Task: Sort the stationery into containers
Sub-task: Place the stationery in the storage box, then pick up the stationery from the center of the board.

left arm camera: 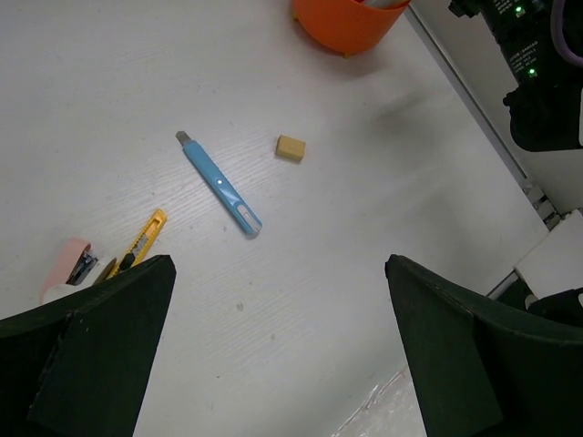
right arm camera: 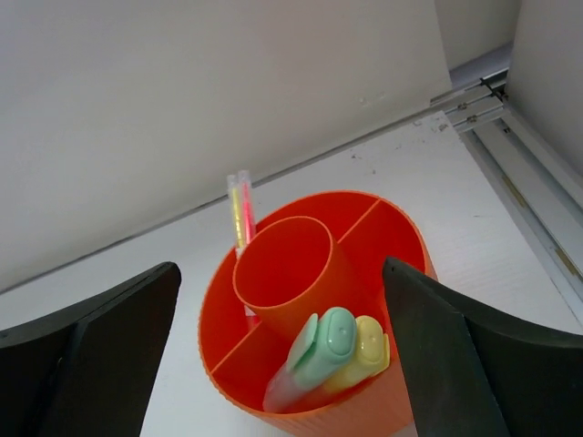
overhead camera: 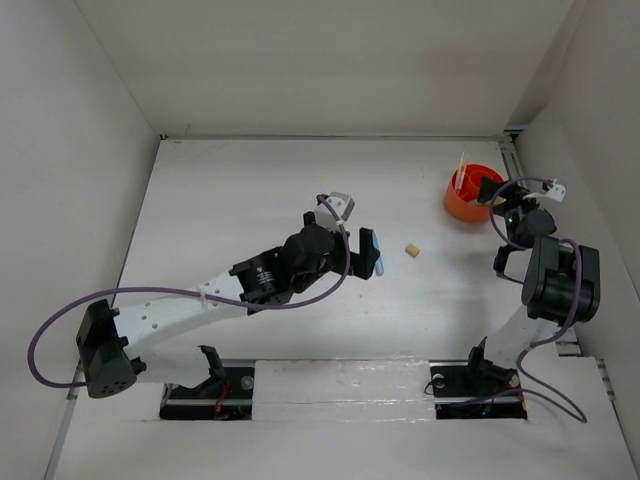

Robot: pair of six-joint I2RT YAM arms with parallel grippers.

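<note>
The pen is slim and light blue, with a grey tip at one end and a slotted clip at the other. It lies flat on the white table. In the left wrist view its long axis runs on a diagonal, grey tip to the upper left and clip end to the lower right. The left gripper hangs above it, jaws spread wide and holding nothing, and the pen sits apart from both fingers, closer to the left one.

Just beside the pen, off its upper right, rests a small tan cube, not touching it. To the lower left lies a yellow-black cutter, roughly in line with the left finger, its lower end hidden by that finger. A pink item sits next to it, too hidden to name.

Farther off stands the orange cup, near the table's right rear corner. It is round, with a central tube and walls dividing it into compartments. Two markers, pale green and yellow, lean in the near compartment, caps up. Two thin sticks, yellow and red, stand upright in the far-left one. The right gripper hovers over the cup, jaws wide and empty.
</note>
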